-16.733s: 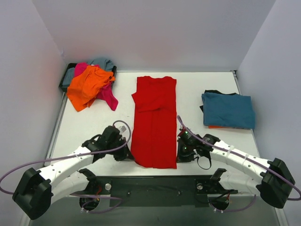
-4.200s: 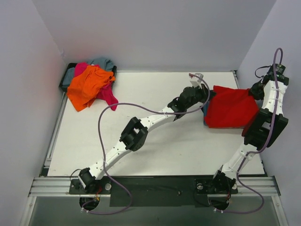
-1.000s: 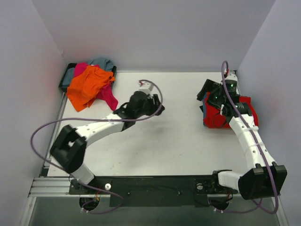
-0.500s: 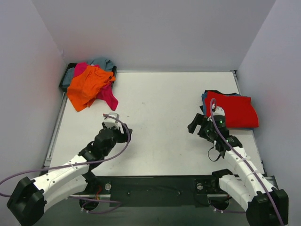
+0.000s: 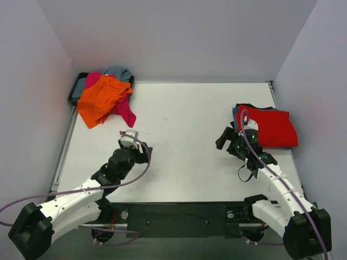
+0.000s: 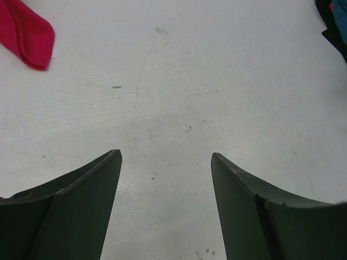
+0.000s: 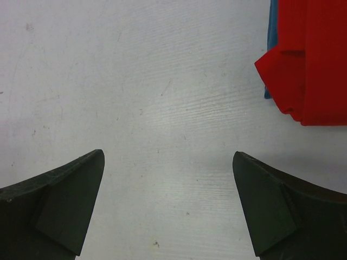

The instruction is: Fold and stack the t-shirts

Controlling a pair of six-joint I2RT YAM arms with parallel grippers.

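Observation:
The folded red t-shirt (image 5: 274, 128) lies on top of the stack at the right, with a teal edge (image 5: 235, 114) and black cloth peeking from under it; its corner (image 7: 309, 70) fills the upper right of the right wrist view. Unfolded orange (image 5: 100, 97), magenta (image 5: 126, 112) and grey-blue t-shirts are heaped at the back left. My right gripper (image 5: 224, 140) is open just left of the stack, over bare table (image 7: 168, 155). Open too, my left gripper (image 5: 142, 153) hovers over bare table (image 6: 166, 154), below the heap, a magenta tip (image 6: 27, 33) at the upper left of its view.
A black bin (image 5: 72, 93) sits under the heap at the back left corner. White walls close in the table (image 5: 184, 135) on the left, back and right. A black rail (image 5: 179, 214) with the arm bases runs along the near edge.
Both arms have drawn back from the far half of the table towards their bases during the last second. The red t-shirt stays flat on the stack. Since half a second ago little has moved.

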